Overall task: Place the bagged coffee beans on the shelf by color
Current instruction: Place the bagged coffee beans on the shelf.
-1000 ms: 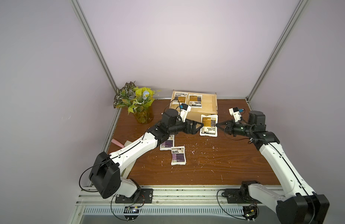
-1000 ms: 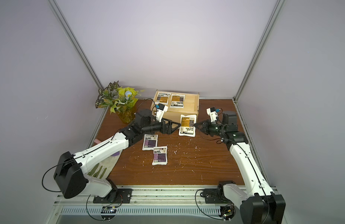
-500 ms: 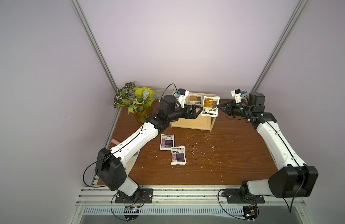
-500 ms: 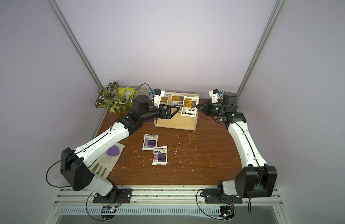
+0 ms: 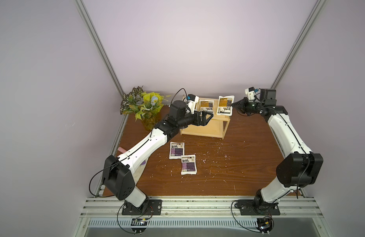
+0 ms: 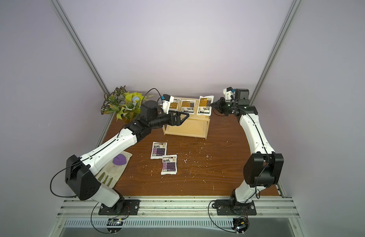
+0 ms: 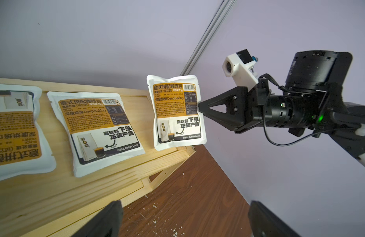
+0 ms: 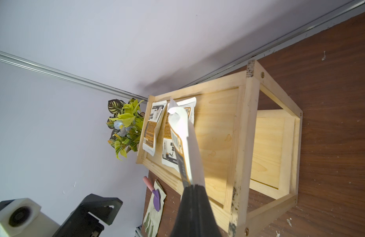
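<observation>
The right gripper [image 5: 233,104] is squeezed tight on the side edge of a flat white coffee pouch with an orange and black label [image 5: 225,105]. The pouch stands up straight over the right end of the small pale wooden shelf [image 5: 204,129]. Its bottom edge is right at the top board's end edge. I cannot tell if it touches the wood.

Two more orange pouches lie flat on the top board, one in the middle [image 6: 187,106] and one at the left end [image 6: 174,104]. In the right wrist view, bare wood shows on the top board beside them [image 8: 218,123].

The left gripper [image 5: 210,117] has its jaws wide apart and holds nothing. It hangs in front of the top board, apart from the held pouch.

Two white pouches with purple labels [image 5: 176,150] [image 5: 188,164] lie on the brown wooden table [image 5: 239,164], with their corners overlapping. There is open table around them.

One second ago the orange pouch was low in front of the shelf, with a gripper at each side. Now it is up high over the shelf. The purple pouches have not moved.
</observation>
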Robot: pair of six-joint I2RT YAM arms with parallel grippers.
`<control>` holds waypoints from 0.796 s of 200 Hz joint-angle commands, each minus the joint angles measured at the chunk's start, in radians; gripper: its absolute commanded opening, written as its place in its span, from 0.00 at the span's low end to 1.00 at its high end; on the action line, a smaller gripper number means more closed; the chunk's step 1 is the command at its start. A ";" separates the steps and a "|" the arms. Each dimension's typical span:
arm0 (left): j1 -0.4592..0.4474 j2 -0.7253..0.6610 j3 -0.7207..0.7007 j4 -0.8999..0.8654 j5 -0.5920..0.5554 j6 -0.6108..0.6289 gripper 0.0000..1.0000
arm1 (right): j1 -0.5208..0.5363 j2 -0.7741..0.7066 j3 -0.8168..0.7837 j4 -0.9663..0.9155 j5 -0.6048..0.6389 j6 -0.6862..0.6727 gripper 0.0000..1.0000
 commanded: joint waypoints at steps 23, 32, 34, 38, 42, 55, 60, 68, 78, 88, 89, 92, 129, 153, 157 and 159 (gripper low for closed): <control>0.010 -0.012 -0.010 0.035 0.004 0.008 1.00 | -0.004 0.033 0.059 -0.025 0.006 -0.041 0.00; 0.009 -0.011 -0.016 0.044 0.004 0.001 1.00 | -0.002 0.044 0.069 -0.028 0.004 -0.042 0.00; 0.009 -0.011 -0.016 0.047 0.005 0.000 1.00 | -0.002 0.046 0.070 -0.029 0.004 -0.042 0.00; 0.009 -0.010 -0.018 0.050 0.007 -0.002 1.00 | -0.003 0.051 0.073 -0.030 0.003 -0.043 0.00; 0.008 -0.009 -0.019 0.052 0.006 -0.004 1.00 | -0.003 0.056 0.077 -0.032 0.003 -0.044 0.00; 0.009 -0.009 -0.021 0.057 0.006 -0.008 1.00 | -0.003 0.070 0.086 -0.038 0.006 -0.048 0.00; 0.009 -0.010 -0.021 0.056 0.007 -0.008 1.00 | -0.003 0.074 0.089 -0.040 0.008 -0.051 0.00; 0.009 -0.011 -0.021 0.059 0.010 -0.010 1.00 | -0.002 0.081 0.092 -0.042 0.009 -0.053 0.00; 0.009 -0.009 -0.022 0.060 0.011 -0.010 1.00 | -0.003 0.088 0.092 -0.040 0.009 -0.053 0.02; 0.009 -0.012 -0.024 0.062 0.008 -0.010 1.00 | -0.002 0.097 0.093 -0.039 0.008 -0.055 0.04; 0.008 -0.011 -0.024 0.062 0.009 -0.010 1.00 | -0.003 0.097 0.093 -0.040 0.008 -0.055 0.04; 0.009 -0.012 -0.025 0.063 0.010 -0.010 1.00 | -0.002 0.099 0.093 -0.039 0.008 -0.055 0.05; 0.009 -0.012 -0.030 0.068 0.011 -0.015 1.00 | -0.001 0.119 0.100 -0.037 0.009 -0.058 0.22; 0.009 -0.015 -0.035 0.075 0.014 -0.020 1.00 | 0.000 0.128 0.118 -0.040 0.014 -0.059 0.31; 0.008 -0.016 -0.036 0.077 0.014 -0.020 1.00 | 0.000 0.129 0.121 -0.041 0.014 -0.059 0.32; 0.009 -0.015 -0.036 0.078 0.013 -0.022 1.00 | 0.000 0.130 0.123 -0.041 0.014 -0.059 0.32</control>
